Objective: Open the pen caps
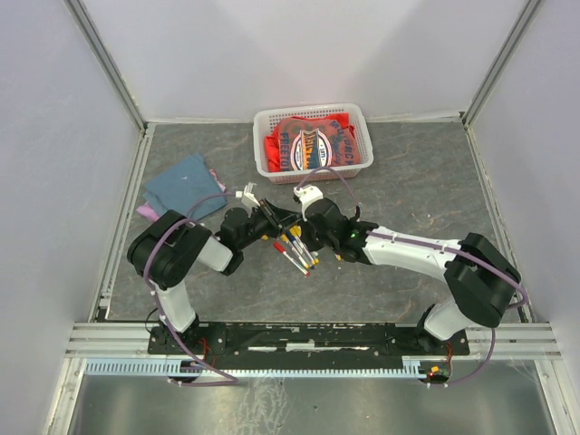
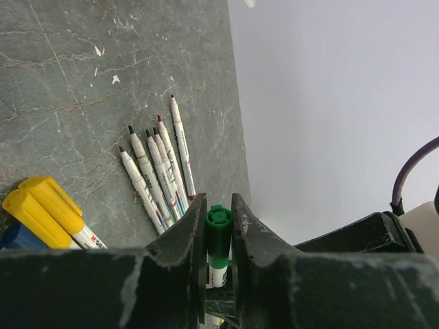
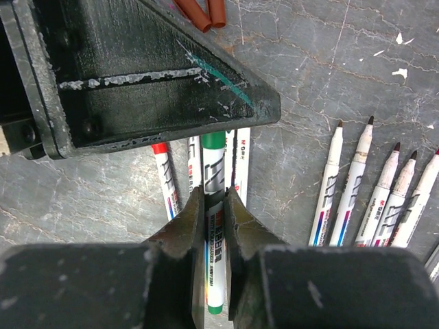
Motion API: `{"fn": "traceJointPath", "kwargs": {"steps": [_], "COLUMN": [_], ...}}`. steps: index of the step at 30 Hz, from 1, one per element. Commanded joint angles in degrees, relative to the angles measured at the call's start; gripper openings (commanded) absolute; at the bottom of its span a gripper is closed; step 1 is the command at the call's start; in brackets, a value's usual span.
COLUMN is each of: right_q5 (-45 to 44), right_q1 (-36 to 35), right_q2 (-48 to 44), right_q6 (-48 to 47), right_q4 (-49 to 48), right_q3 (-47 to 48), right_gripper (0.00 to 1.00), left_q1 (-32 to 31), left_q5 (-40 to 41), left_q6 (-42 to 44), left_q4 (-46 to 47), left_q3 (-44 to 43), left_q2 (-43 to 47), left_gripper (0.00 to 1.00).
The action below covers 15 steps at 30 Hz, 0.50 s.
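Observation:
Both grippers hold one green pen between them, a little above the table. My left gripper (image 2: 218, 203) is shut on its green cap (image 2: 218, 236), and the white barrel shows just below the cap. My right gripper (image 3: 215, 197) is shut on the pen's white barrel (image 3: 215, 229). The cap's green edge (image 3: 212, 141) meets the barrel under the left gripper's finger. In the top view the two grippers, left (image 1: 272, 220) and right (image 1: 305, 222), meet at mid-table. Several uncapped pens (image 2: 159, 175) lie in a row on the table, and they also show in the right wrist view (image 3: 363, 195).
Yellow-capped pens (image 2: 44, 209) and a blue one (image 2: 15, 238) lie beside the row. A red-capped pen (image 3: 164, 179) lies under the held pen. Loose brown caps (image 3: 202, 12) lie beyond. A white basket (image 1: 308, 110) stands at the back, a blue cloth (image 1: 184, 184) to the left.

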<state>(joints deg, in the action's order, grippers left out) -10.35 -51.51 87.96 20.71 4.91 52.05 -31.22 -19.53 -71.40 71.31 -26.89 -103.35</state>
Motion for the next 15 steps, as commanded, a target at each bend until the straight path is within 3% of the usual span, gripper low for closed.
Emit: {"fn": "traceJointPath", "kwargs": {"steps": [1,8,15], "right_q5": [-2.47,-5.19,-5.72], "right_q1": [0.53,0.44,0.44], "right_q2": [0.63,-0.45,-1.99], "right_q6": [-2.46,-3.57,-3.54], "right_q4": [-0.92,-1.29,-2.86], "right_q3": [1.24,-1.49,-3.28], "right_gripper": [0.01,0.01,0.01], "left_q1": [-0.55,-0.51,-0.48], "left_q5": [2.86,13.24,17.87], "left_q6": [-0.57,4.42,6.9], "left_q4": [-2.84,-19.09,-24.88], "left_q3": [-2.04,-6.85,-10.32], "left_q2": [2.98,8.71,10.57], "left_gripper": [0.03,0.03,0.03]}}
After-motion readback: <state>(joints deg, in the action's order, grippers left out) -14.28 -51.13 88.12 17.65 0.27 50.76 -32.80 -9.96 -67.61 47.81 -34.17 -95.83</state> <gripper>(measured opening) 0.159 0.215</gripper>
